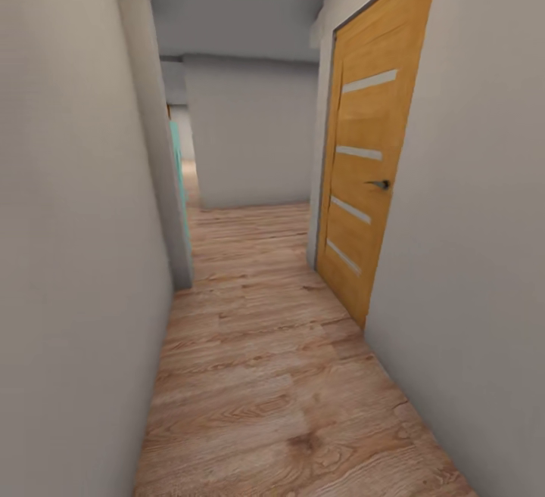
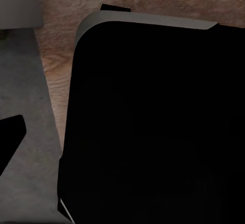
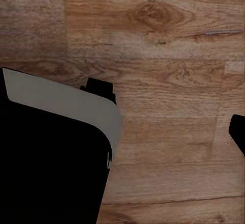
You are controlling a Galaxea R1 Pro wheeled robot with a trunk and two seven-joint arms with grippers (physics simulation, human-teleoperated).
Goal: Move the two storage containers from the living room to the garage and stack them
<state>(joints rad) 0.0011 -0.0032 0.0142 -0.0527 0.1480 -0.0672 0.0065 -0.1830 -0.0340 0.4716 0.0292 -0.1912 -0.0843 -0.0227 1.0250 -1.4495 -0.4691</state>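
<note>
Rolling down a narrow hallway, tan door [image 1: 362, 179] just right, wood-plank floor [image 1: 280, 406] ahead; claw states can't be told.

A narrow hallway with a wood-plank floor [image 1: 280, 376] runs between pale grey walls [image 1: 76, 255]. A tan door [image 1: 371, 164] with glass slats stands closed at right.

We saw our body as a large matte black block [image 2: 153, 127] with a rounded corner and a pale grey band along its edge in the left wrist view. In the right wrist view, the same black bulk [image 3: 46, 168] carried a grey band, with 1 small black tab [image 3: 99, 88] jutting out behind it.
</note>
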